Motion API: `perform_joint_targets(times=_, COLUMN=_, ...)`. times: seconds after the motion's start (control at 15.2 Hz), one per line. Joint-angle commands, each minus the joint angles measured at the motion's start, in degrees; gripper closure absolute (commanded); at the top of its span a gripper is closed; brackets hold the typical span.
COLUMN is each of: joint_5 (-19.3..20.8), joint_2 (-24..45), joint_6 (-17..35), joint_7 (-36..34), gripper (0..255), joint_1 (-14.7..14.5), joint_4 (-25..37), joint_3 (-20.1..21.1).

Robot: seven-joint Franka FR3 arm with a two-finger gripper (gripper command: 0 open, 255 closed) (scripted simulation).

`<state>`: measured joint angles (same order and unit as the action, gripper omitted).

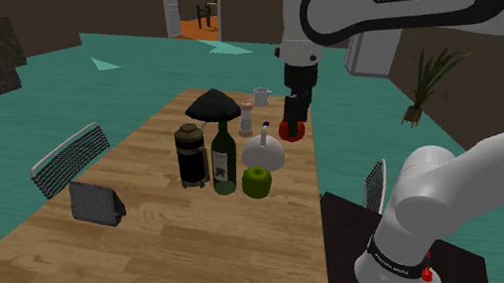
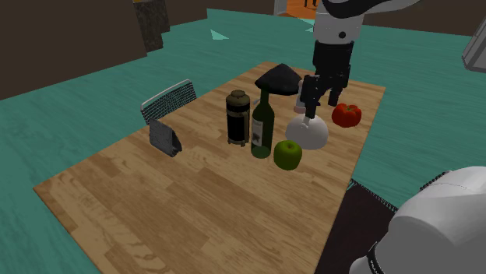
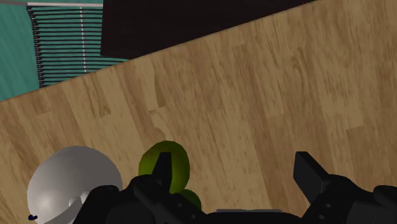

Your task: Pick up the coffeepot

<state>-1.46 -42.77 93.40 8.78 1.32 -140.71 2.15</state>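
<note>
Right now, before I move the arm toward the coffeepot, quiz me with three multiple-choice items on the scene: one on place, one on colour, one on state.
1. What stands right beside the coffeepot?
A) the dark green bottle
B) the red fruit
C) the wire rack

2. What colour is the apple?
A) red
B) yellow
C) green

3. How is the gripper?
A) shut on the coffeepot
B) open, holding nothing
C) shut on the apple

Answers:
1 A: both exterior views show the bottle standing close by the pot.
2 C: the apple is green in every view.
3 B: in the wrist view the fingers stand apart, with bare table between them.
</note>
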Motion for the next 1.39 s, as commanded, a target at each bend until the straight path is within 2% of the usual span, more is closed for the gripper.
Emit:
perform_joint_targets(times=0.0, joint_5=0.0, joint_2=0.0, joint_6=0.0, joint_7=0.0, gripper=0, joint_1=0.0, joint_4=0.0, joint_3=0.0)
perform_joint_targets(times=0.66, joint_5=0.0, joint_2=22.2, joint_6=13.7, joint_7=-7.6, gripper=0, joint_1=1.2, joint_4=9.5, joint_3=3.8)
perform_joint_targets(times=1.32, joint_5=3.6, joint_2=44.9, joint_6=20.0, joint_7=-15.5, gripper=0, joint_1=1.8, joint_4=26.4, joint_3=5.6)
